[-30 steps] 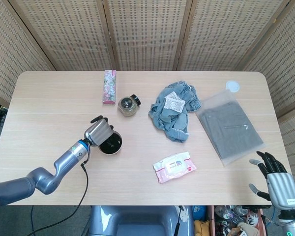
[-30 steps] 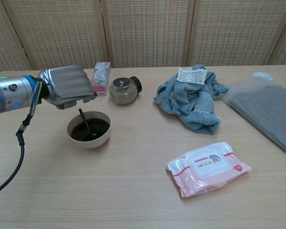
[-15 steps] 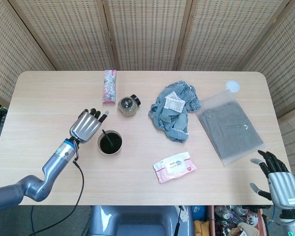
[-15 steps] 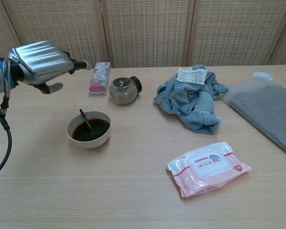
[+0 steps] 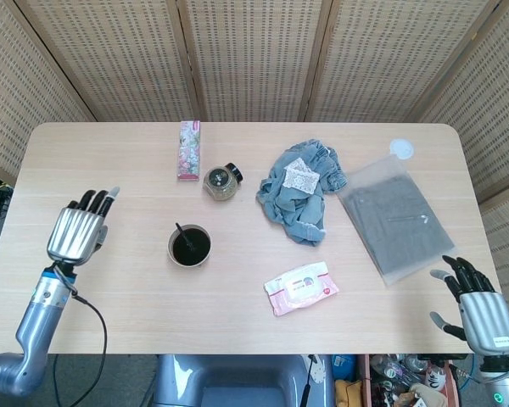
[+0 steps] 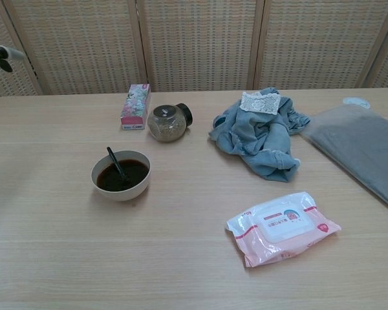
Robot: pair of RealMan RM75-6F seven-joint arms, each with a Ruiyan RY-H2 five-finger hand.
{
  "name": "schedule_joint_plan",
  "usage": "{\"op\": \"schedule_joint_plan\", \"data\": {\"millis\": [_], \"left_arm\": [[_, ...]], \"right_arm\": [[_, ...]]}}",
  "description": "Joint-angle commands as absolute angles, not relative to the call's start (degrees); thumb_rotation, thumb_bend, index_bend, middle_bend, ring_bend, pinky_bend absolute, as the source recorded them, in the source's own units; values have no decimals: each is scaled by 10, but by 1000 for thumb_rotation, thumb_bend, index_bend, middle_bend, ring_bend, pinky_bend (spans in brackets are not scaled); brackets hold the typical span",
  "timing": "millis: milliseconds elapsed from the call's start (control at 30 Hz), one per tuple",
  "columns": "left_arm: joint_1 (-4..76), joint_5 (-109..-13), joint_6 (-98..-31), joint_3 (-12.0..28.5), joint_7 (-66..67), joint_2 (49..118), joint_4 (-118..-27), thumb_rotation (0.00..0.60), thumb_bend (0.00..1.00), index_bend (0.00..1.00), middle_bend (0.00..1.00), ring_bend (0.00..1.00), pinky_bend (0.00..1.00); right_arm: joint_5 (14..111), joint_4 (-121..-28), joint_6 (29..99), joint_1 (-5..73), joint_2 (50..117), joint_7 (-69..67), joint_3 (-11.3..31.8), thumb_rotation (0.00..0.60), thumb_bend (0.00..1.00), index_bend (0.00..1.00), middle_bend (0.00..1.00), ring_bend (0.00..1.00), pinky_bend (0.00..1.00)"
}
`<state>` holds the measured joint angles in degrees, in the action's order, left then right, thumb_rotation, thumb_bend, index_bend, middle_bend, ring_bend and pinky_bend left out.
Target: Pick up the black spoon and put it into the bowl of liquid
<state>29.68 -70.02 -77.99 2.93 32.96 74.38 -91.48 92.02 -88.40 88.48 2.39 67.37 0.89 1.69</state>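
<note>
Spoon (image 6: 116, 165) and bowl (image 6: 121, 190) sit together: the black spoon stands tilted in the dark liquid, its handle leaning toward the far left rim of the white bowl. Taking the bowl as the landmark, the left hand (image 5: 79, 229) is well apart from it to the left, over the desk (image 6: 181, 258) with its fingers spread and nothing in them; in the chest view only dark fingertips show at the upper left edge. Just behind the bowl lies a glass jar (image 6: 167, 123) on its side with a black lid, and a flowered pink box (image 6: 135, 106) beside that. To the right of the bowl and further back sits a crumpled blue cloth (image 6: 262, 135) with a lace piece on top. Nearer and to the bowl's right lies a pack of wet wipes (image 6: 282, 226). Far right of the bowl is a grey folded garment in a clear bag (image 5: 396, 222), with a small white disc (image 5: 400, 149) behind it. The right hand (image 5: 477, 307) is over the near right corner of the desk, fingers spread and empty.
</note>
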Motion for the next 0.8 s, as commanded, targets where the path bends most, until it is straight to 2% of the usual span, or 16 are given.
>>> {"op": "schedule_joint_plan", "data": {"millis": [33, 167, 300, 367, 500, 633, 800], "left_arm": [[240, -706, -812, 20, 220, 725, -941, 600, 465, 62, 182, 150, 424], [190, -735, -844, -2, 131, 722, -935, 600, 465, 62, 136, 90, 320], [148, -766, -884, -21, 105, 734, -917, 600, 463, 62, 59, 10, 77], [134, -773, -894, -26, 100, 735, -913, 600, 442, 53, 14, 0, 7], [112, -780, -904, -31, 96, 729, -913, 600, 373, 11, 0, 0, 0], [101, -785, -908, -29, 97, 725, -918, 600, 371, 0, 0, 0, 0], [90, -794, -913, -22, 99, 723, -923, 600, 371, 0, 0, 0, 0]], "right_arm": [[917, -886, 882, 26, 674, 14, 19, 600, 295, 328, 227, 157, 273], [911, -890, 879, 28, 676, 24, 21, 600, 295, 328, 225, 157, 273], [906, -892, 872, 31, 677, 31, 23, 600, 294, 328, 220, 157, 273], [904, -894, 868, 33, 678, 33, 24, 600, 295, 328, 217, 151, 262], [900, -895, 862, 37, 679, 39, 26, 600, 295, 328, 205, 113, 216], [898, -895, 860, 39, 682, 43, 27, 600, 295, 328, 196, 77, 176], [895, -895, 859, 41, 684, 46, 28, 600, 295, 328, 195, 75, 175]]}}
